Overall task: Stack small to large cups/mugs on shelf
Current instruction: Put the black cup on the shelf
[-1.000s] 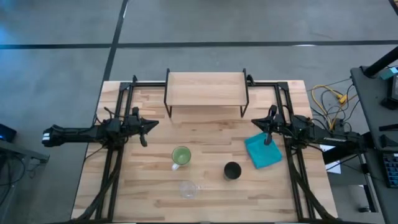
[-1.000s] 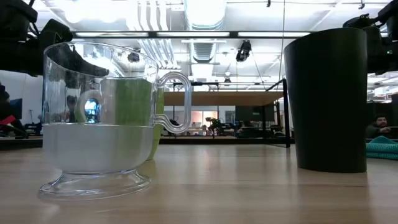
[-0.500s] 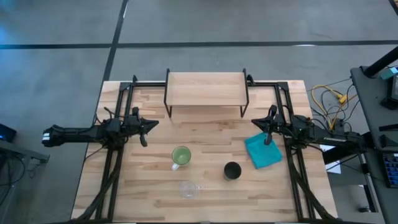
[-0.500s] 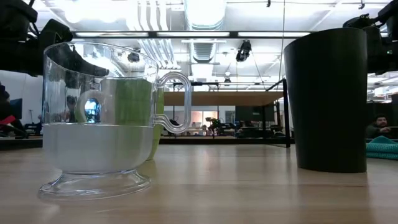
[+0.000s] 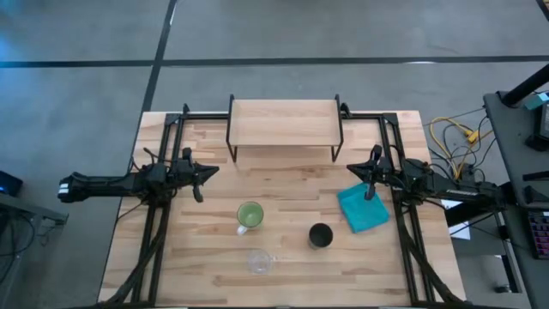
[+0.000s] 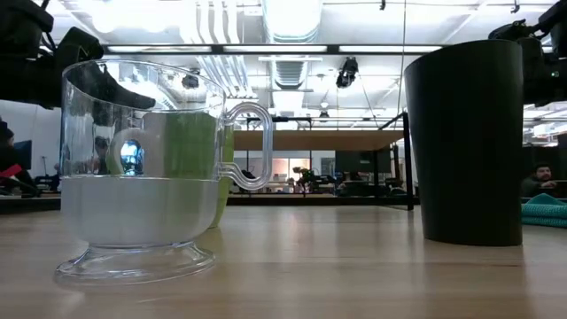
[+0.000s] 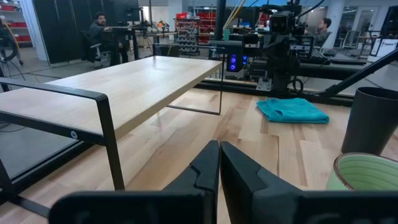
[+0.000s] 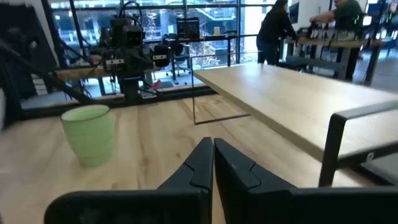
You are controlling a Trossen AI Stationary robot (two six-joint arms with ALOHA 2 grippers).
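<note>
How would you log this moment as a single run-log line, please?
left gripper: shut, idle at table's left | right gripper: shut, above teal cloth | glass cup, green mug, black cup: on table | shelf: bare

High cam looked straight down; low cam sat at tabletop level, close to the small clear glass cup. Both wrist cams faced inward, sharing the low light-wood shelf.
</note>
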